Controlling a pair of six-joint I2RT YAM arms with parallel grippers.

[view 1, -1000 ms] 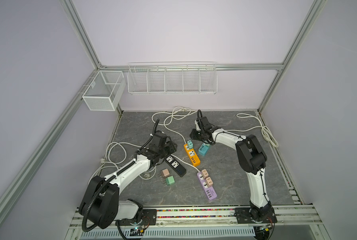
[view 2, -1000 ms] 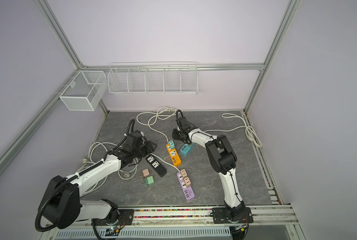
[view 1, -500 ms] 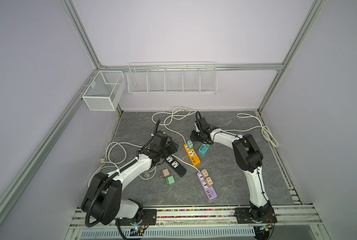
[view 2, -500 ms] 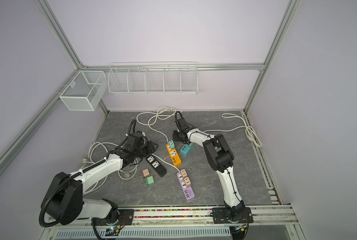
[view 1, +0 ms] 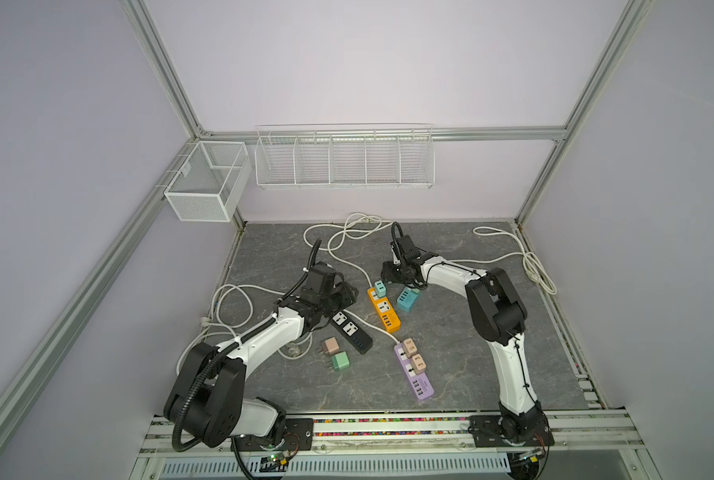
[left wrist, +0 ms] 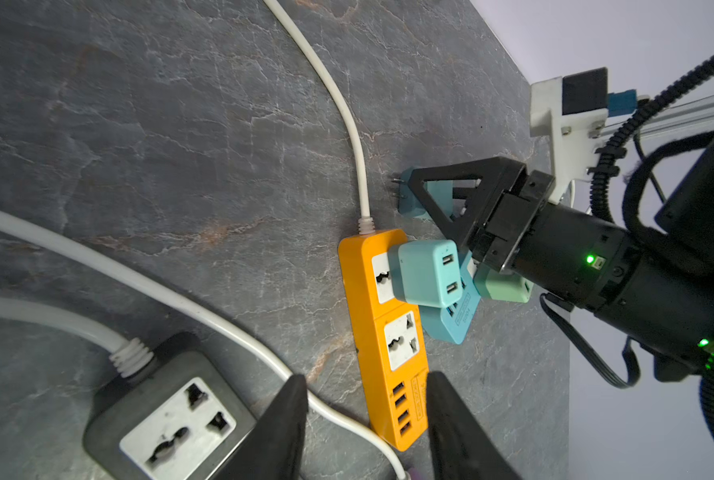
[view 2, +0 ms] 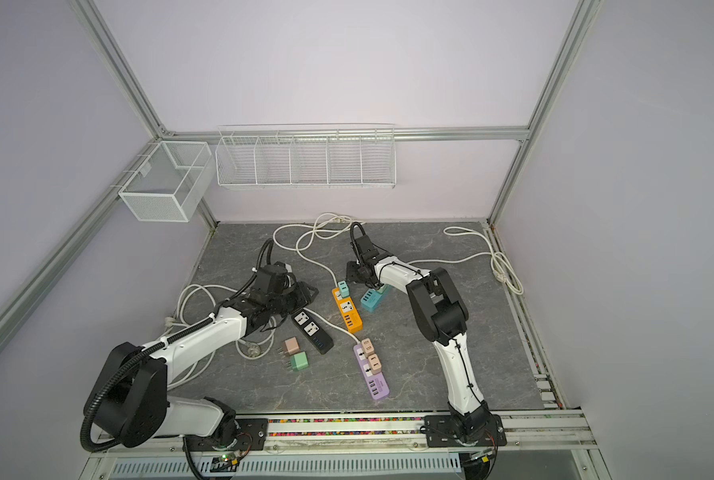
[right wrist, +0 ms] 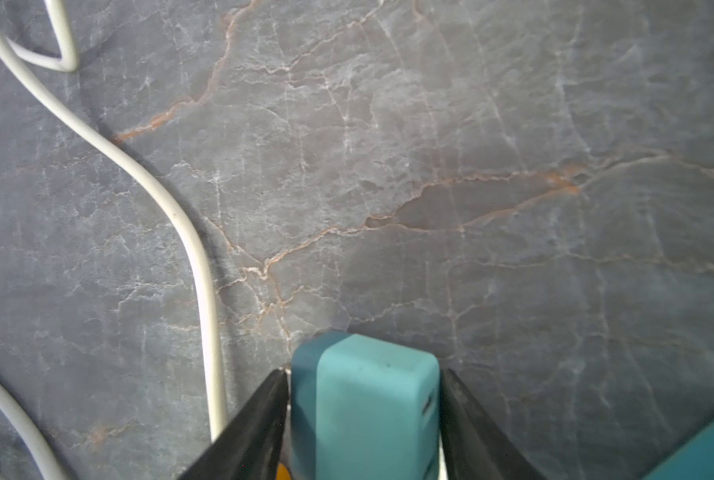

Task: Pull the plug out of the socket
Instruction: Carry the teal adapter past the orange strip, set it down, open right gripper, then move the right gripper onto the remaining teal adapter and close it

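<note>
Since the frame one second back, only slight shifts are noted in both arms. The right gripper (right wrist: 363, 374) sits a little lower toward the table (view 1: 451, 353), and the strips are unmoved.

The orange power strip (left wrist: 365, 328) lies just ahead of the left gripper (left wrist: 366, 376), whose fingers stand apart with nothing held.

The dark-teal plug (right wrist: 368, 415) is found between the right gripper's fingers, out of its socket, prongs (left wrist: 397, 188) bare. A sliver of gap shows at one finger, so whether it is pinched cannot be told.

A light-teal plug (left wrist: 424, 272) is seated just beside.

Risks judged:
- The freed plug could be dragged if the fingers are withdrawn sideways.
- The unheld strip could be lifted by the next pull.
</note>
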